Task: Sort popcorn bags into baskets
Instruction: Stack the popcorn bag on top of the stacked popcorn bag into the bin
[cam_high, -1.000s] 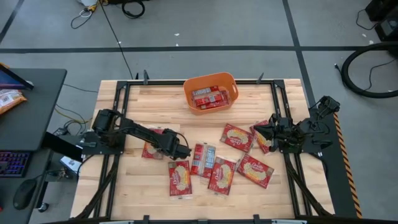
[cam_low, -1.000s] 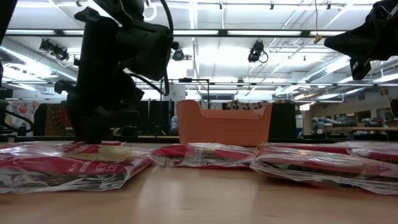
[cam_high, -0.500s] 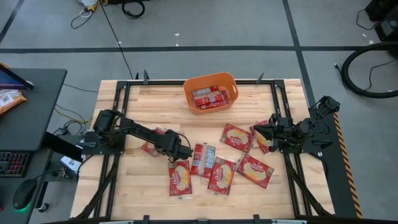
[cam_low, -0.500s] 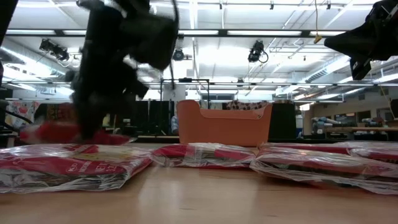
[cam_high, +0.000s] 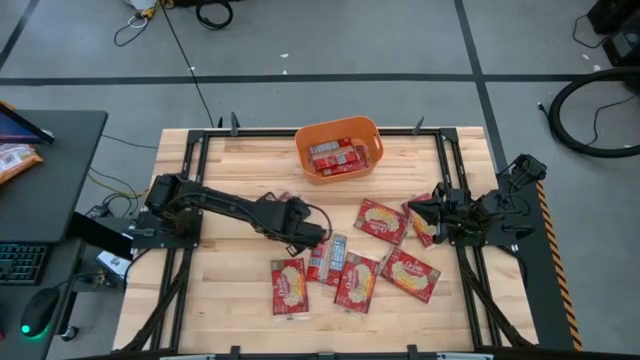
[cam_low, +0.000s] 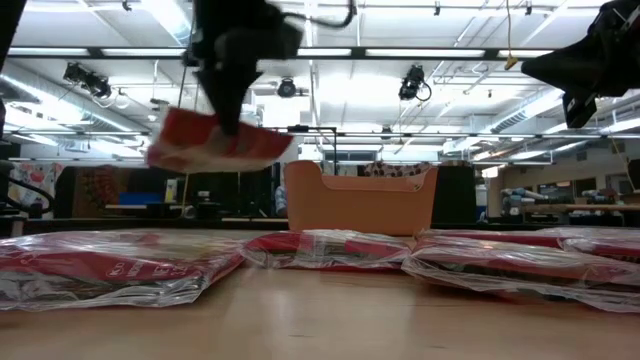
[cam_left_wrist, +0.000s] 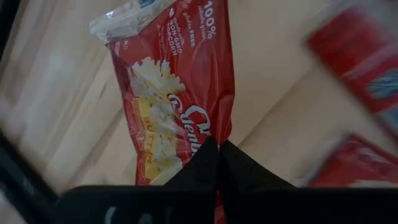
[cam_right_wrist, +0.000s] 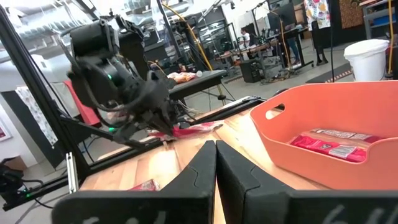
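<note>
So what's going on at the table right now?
The left pincer is shut on a popcorn bag and holds it in the air above the table, short of the orange tub. The tub already has a couple of bags in it. Six more bags lie flat on the wood. The right pincer is shut and parked at the right edge.

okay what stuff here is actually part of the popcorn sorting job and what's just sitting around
Part of the job:
- lifted popcorn bag, clamped in the left gripper
- loose popcorn bags on the table
- orange basket, with bags inside

Just lying about:
- keyboard and mouse on the side desk
- floor cables
</note>
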